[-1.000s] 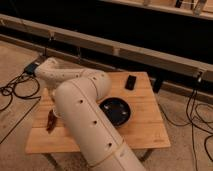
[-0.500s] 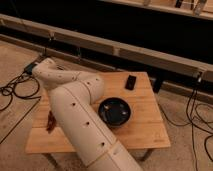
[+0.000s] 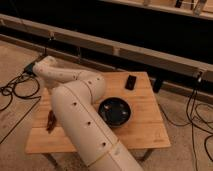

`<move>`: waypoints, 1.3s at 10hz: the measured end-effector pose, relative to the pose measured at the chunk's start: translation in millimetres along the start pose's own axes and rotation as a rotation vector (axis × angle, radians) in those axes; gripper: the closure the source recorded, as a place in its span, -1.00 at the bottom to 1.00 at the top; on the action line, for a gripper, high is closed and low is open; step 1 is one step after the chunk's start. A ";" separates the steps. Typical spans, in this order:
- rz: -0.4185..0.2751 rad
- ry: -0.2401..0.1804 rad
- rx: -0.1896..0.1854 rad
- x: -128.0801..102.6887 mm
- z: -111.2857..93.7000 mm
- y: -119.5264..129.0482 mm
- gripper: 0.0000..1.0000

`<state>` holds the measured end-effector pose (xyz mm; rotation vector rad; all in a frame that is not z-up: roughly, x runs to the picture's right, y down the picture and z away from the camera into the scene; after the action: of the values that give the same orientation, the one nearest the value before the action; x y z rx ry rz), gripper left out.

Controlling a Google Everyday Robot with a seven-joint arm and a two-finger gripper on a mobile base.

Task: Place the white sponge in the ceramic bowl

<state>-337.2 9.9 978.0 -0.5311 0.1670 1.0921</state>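
The jaws are closed together, but the gripper is hidden behind the thick white arm point(image 3: 75, 105) that crosses the left half of the wooden table point(image 3: 145, 127), so any hold cannot be told. The white sponge cannot be seen. The black bowl point(image 3: 114, 111) sits mid-table just right of the arm, with a small dark object point(image 3: 130, 81) near the far edge.

The arm point(image 3: 75, 105) crosses the table point(image 3: 145, 127) beside the ceramic bowl point(image 3: 126, 113), its gripper hidden, fingers closed.
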 end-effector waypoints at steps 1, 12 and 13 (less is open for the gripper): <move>0.010 -0.006 -0.005 0.4 -10.6 -3.0 1.00; 0.363 0.000 0.101 141.0 -109.9 -130.6 1.00; 0.397 -0.003 0.111 156.9 -115.3 -138.2 1.00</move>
<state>-128.7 30.6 863.5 -0.4049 0.3387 1.4597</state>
